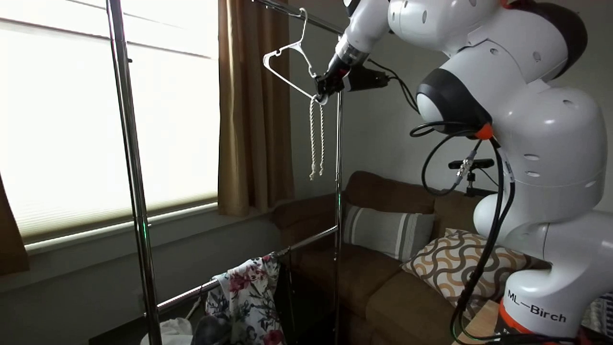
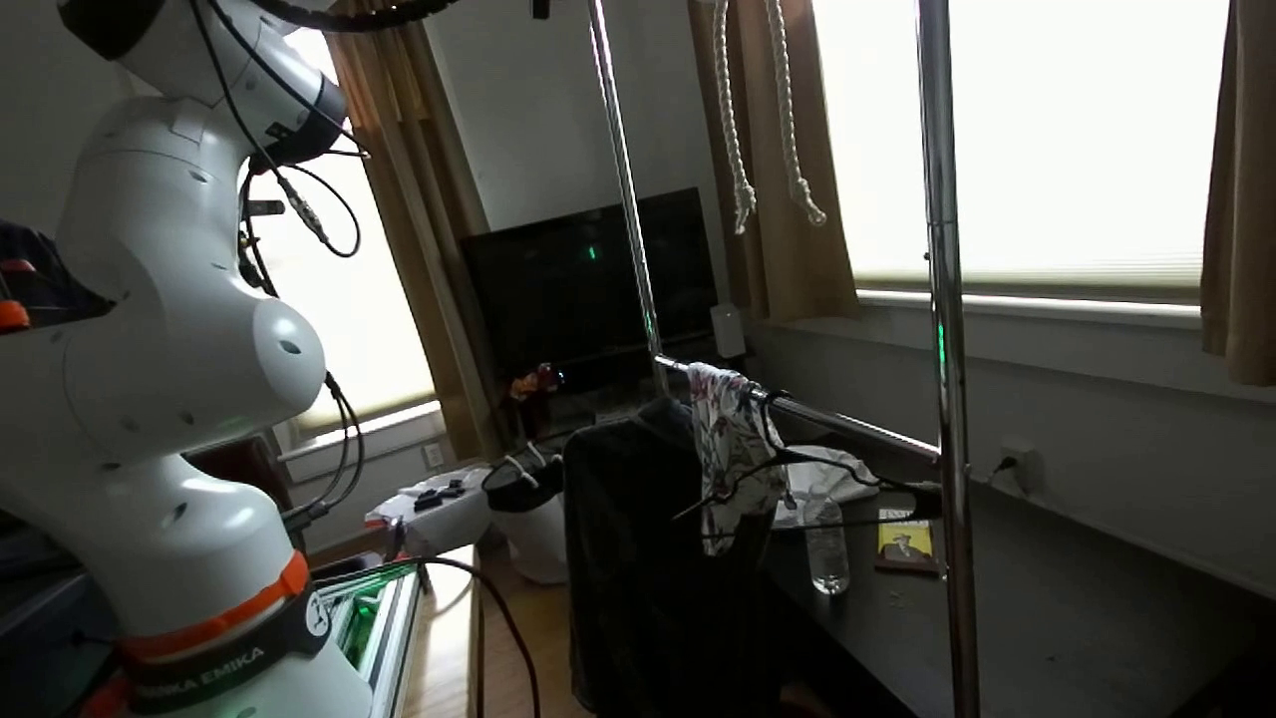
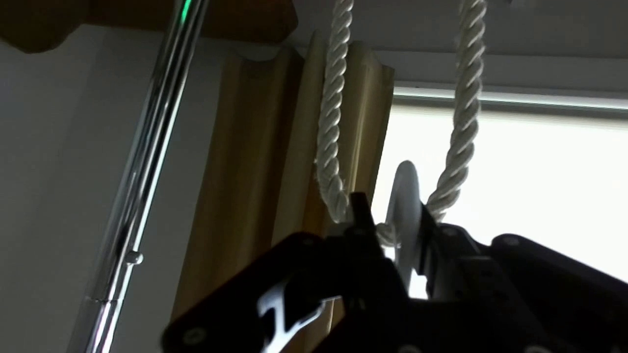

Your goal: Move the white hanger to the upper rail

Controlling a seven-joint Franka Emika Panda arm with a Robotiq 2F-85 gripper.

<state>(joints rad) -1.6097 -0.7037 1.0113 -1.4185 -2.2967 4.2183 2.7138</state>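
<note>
In an exterior view the white hanger (image 1: 297, 46) hangs tilted, its hook looped over the upper rail (image 1: 322, 23). My gripper (image 1: 321, 91) is at the hanger's lower corner on the robot's side. Seen from the wrist, the white hanger (image 3: 405, 206) stands between the fingers of my gripper (image 3: 394, 208). A bright gap separates it from the left finger (image 3: 362, 215), while it lies close against the right one. The jaws stand slightly apart, so the gripper is open around the corner. Gripper, hanger and upper rail are out of frame in the remaining view.
White rope (image 1: 312, 139) dangles at the gripped corner, its strands (image 3: 331, 113) beside the fingers. A chrome upright (image 1: 339, 158) stands close to the gripper. On the lower bar (image 2: 847, 421) hang a floral garment (image 2: 733, 439) and a dark hanger (image 2: 797, 457). Behind is a sofa (image 1: 383, 191).
</note>
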